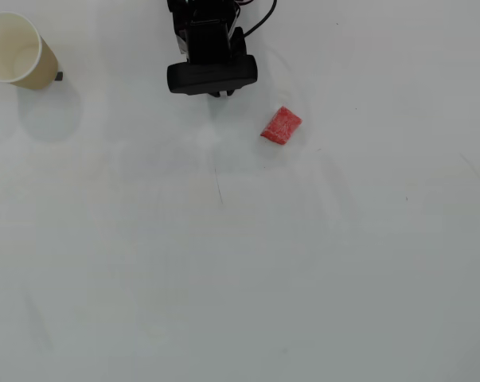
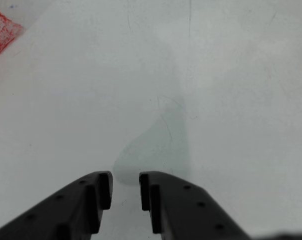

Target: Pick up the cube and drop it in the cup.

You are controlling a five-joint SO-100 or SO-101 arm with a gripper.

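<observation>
The cube is a small red-pink speckled block lying flat on the white table, just right of and below the arm. In the wrist view the cube is cut off by the top left corner. The cup, cream-beige with a white rim, stands upright at the far top left of the overhead view. My gripper hovers over bare table with its two black fingers a narrow gap apart and nothing between them. From overhead the gripper is mostly hidden under the black wrist housing.
The black arm body with its cables enters from the top edge of the overhead view. A small dark mark sits beside the cup's base. Faint scratches run across the white table.
</observation>
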